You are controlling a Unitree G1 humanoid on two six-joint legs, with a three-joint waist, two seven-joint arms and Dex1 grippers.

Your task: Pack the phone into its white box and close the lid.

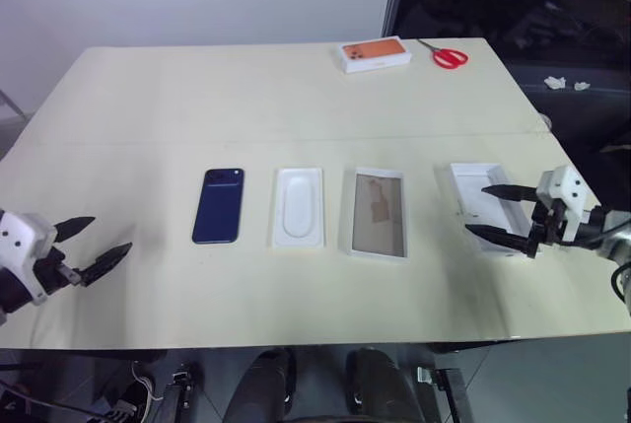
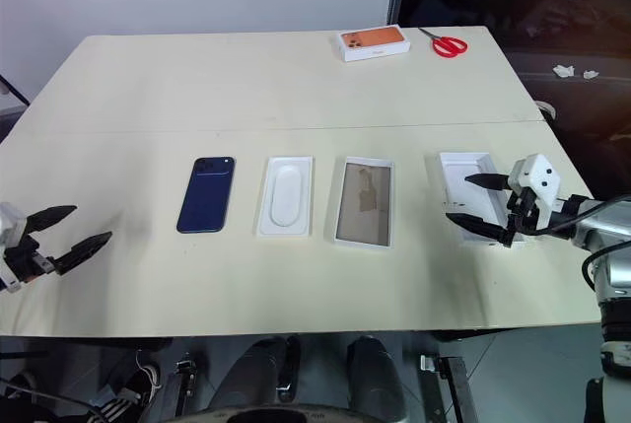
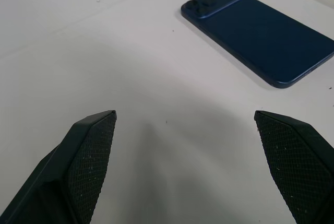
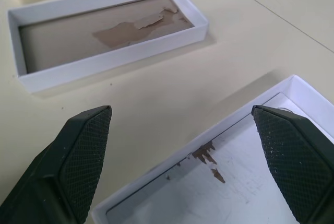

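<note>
A pale cream table (image 1: 296,88) carries a row of four flat rectangles. From the robot's left: the phone (image 1: 218,205), a slim navy slab lying glossy back up with a raised camera cluster at its far corner; a white insert (image 1: 298,207) moulded with a long oval recess; an open cardboard tray (image 1: 379,212) with thin white walls and a brownish floor where the paper has peeled in patches; and a second shallow white tray (image 1: 483,194), its pale floor scuffed with small torn flecks. Which of these two is the white box and which the lid cannot be told from here.

The left gripper (image 1: 92,246) hovers near the table's front left corner, well apart from the phone, its two black, finely knurled wedge fingers (image 3: 88,161) spread wide and holding nothing. The right gripper (image 1: 496,212), equally wide and empty, hangs over the rightmost tray's near end.

At the far edge sit an orange-topped box (image 1: 376,54) and red-handled scissors (image 1: 446,55).
</note>
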